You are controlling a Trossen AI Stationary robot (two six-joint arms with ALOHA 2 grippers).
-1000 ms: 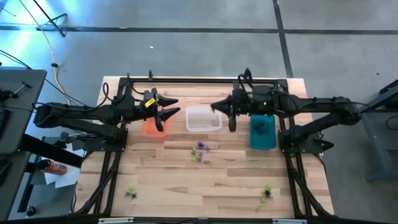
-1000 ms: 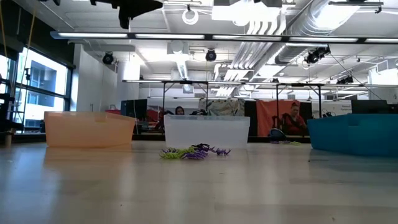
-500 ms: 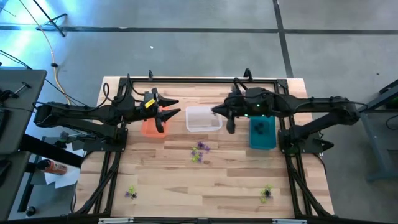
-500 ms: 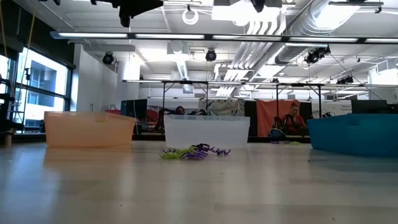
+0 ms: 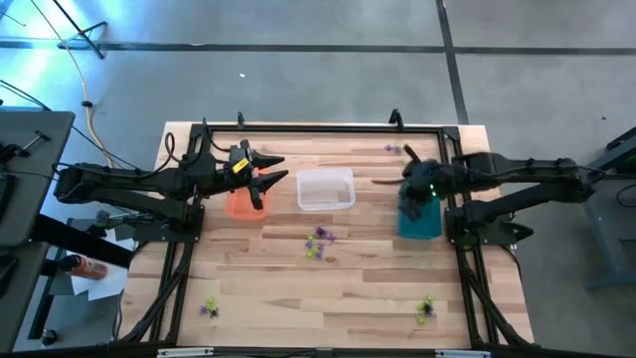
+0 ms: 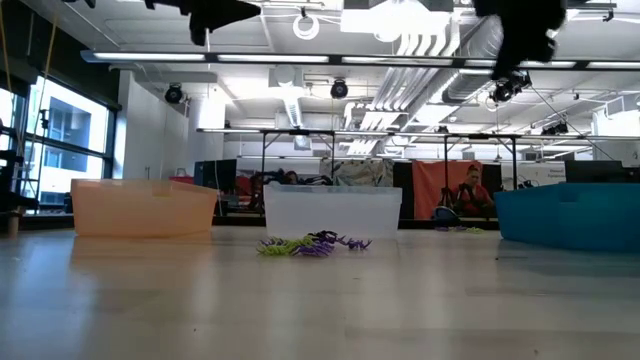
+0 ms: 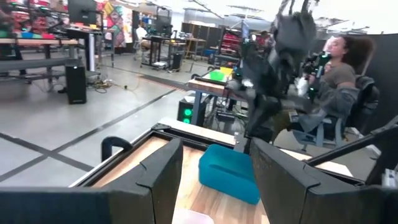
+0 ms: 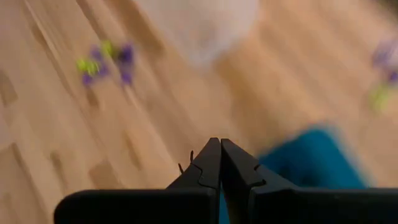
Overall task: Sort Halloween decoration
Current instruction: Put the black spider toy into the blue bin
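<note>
**A:** So where's the stuff sitting? I count three rectangular plastic bins in a row on the pale wood-plank bench (image 5: 298, 288): a translucent orange bin (image 5: 241, 203), a clear frosted bin (image 5: 325, 189) and a solid teal bin (image 5: 419, 214).

**B:** Yep. The tiny spidery plastic trinkets (image 5: 318, 243), purple and yellow-green, lie tangled on the bare planks just in front of the clear bin. Two more little clumps sit near the front corners, and a purple one lies by the back edge.

**A:** And the arms?

**B:** The right end effector (image 8: 220, 163) is over the teal bin, its smooth dark fingers pressed tight together; something thin pokes out beside them, can't tell what. The left end effector (image 5: 266, 177) hovers over the orange bin, fingers partly open, nothing in them.
</note>
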